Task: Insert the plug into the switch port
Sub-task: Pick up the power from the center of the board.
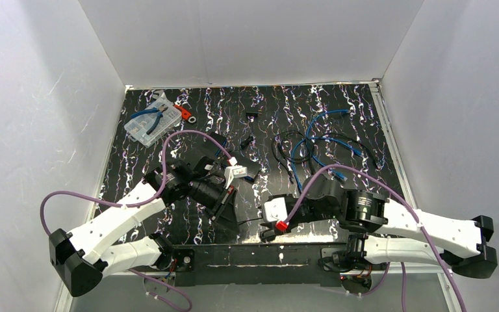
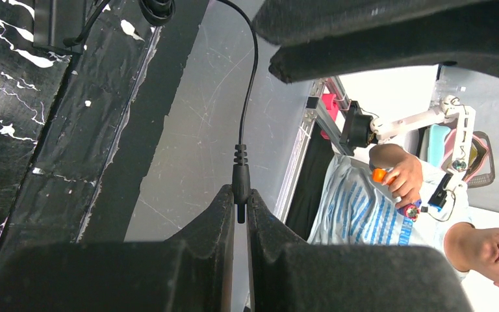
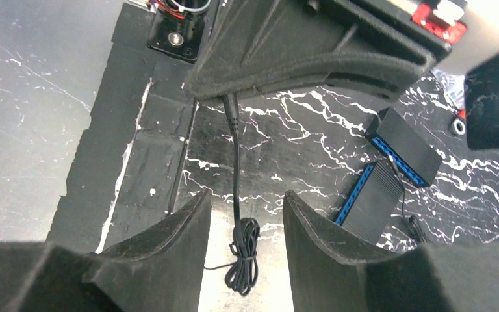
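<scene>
Pinching plug (image 2: 239,174) tight in left gripper (image 2: 239,196), held right gripper (image 3: 245,200) wide astride hanging cable (image 3: 236,162); insertion not begun, next judged to need carrying and aligning to switch (image 3: 404,144) port, well apart.

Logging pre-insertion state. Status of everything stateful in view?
Left claw: shut on small black barrel plug.
Small black barrel plug: gripped, not inserted.
Right claw: open, thin black cable running between fingers.
Cable's coiled end: bundled.
Two black switch boxes with blue ports: apart from the plug.
</scene>
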Controlling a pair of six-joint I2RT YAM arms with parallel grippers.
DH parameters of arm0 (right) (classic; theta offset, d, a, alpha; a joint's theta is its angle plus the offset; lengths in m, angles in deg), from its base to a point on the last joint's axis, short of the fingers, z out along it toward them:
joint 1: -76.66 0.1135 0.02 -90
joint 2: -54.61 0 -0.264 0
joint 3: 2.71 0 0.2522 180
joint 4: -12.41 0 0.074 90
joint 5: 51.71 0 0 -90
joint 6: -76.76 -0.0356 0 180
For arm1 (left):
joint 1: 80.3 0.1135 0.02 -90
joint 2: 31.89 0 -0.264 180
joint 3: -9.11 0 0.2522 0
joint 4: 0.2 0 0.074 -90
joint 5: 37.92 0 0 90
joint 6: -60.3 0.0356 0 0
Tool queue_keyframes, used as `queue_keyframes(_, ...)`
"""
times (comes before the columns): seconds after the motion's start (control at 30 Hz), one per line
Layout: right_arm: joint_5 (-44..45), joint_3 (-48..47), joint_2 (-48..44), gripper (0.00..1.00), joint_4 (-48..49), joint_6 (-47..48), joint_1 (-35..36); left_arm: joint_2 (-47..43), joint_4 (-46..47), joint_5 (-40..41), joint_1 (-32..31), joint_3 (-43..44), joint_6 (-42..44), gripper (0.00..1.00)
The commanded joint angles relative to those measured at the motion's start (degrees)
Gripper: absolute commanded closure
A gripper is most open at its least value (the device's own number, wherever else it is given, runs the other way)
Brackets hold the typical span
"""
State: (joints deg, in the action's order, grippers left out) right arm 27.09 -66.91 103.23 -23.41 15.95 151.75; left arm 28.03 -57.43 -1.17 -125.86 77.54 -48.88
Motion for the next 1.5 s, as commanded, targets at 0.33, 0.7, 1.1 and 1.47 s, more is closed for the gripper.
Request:
queue_keyframes(0.33, -5.1, -5.1, 6.3, 0.52, 5.6, 1.9, 1.1, 0.9, 0.1, -1.7, -0.2, -0.8, -1.0, 1.0)
queue_keyframes(0.7, -4.5, -5.5, 10.0, 0.58, 7.4, 1.9, 2.8, 0.9, 1.0, -2.0, -0.2, -1.1, -2.0, 1.0)
queue_keyframes(1.1, -3.4, -5.0, 11.1, 0.68, 8.8, 2.2, 3.8, 1.1, 0.9, -2.3, -0.2, -1.4, -1.8, 1.0)
queue_keyframes(1.47, -3.0, -5.1, 12.1, 0.71, 9.1, 2.4, 4.0, 0.6, 1.0, -2.9, -0.2, -1.2, -1.9, 1.0)
